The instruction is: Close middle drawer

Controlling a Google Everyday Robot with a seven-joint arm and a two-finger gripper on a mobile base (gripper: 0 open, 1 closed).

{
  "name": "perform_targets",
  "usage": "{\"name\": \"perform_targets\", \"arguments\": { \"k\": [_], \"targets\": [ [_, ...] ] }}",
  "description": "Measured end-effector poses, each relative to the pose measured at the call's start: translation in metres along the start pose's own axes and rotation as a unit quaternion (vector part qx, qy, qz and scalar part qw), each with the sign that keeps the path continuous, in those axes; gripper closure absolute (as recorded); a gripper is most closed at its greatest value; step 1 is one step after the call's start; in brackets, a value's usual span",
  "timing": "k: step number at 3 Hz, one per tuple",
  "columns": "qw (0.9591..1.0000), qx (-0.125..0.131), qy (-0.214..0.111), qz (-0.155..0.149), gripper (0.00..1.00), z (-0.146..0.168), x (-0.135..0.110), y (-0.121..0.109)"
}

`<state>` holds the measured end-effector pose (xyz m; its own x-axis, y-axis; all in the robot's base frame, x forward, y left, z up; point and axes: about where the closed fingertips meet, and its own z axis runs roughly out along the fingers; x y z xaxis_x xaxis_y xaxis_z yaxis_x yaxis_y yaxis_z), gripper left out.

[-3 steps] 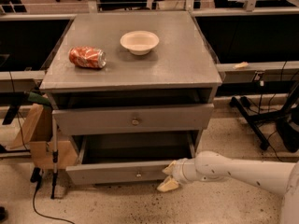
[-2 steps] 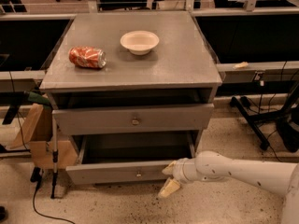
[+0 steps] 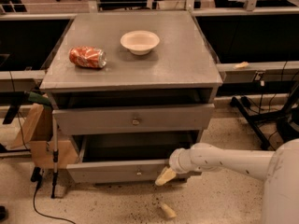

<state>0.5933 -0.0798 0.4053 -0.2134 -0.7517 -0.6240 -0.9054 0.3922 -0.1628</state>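
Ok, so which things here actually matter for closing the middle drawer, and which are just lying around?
For the job: the middle drawer, pulled out; the gripper, at its front panel.

Just lying about: red can and white bowl on top; upper drawer; cardboard box at left.

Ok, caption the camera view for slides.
Gripper at front of open middle drawer; soda can and bowl on the cabinet.
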Motion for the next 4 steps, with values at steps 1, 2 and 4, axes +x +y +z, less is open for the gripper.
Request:
{"name": "perform_targets", "arguments": {
  "k": [1,2,4],
  "targets": [
    [0.9999,0.012,0.001,-0.001,0.0,0.0085,-0.0061,-0.0172],
    [0.9998,0.02,0.0,-0.004,0.0,0.0134,-0.0108,-0.0258],
    [0.9997,0.022,0.0,-0.013,0.19,0.0104,-0.0154,-0.0264]
  ]
}}
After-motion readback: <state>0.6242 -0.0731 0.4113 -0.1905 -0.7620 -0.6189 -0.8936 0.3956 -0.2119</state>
